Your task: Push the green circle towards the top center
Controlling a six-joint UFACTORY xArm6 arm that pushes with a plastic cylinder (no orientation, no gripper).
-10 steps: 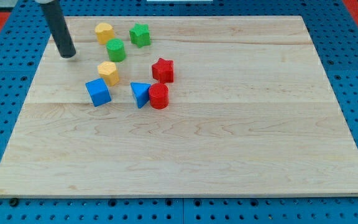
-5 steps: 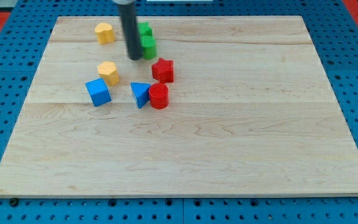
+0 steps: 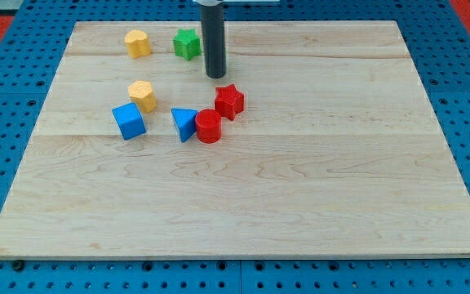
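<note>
The green circle does not show in the camera view; the dark rod may be hiding it. My tip (image 3: 215, 76) rests on the wooden board (image 3: 341, 163) near the top centre. It is just right of the green star (image 3: 187, 43) and just above the red star (image 3: 229, 101).
A yellow block (image 3: 137, 42) lies at the top left, left of the green star. A second yellow block (image 3: 143, 95), a blue cube (image 3: 128, 121), a blue triangle (image 3: 184, 123) and a red cylinder (image 3: 209, 126) cluster below my tip. The red cylinder touches the red star.
My tip swept right from the board's top left to the top centre. The green circle moved right with it and is now out of sight. The red star shifted right and down.
</note>
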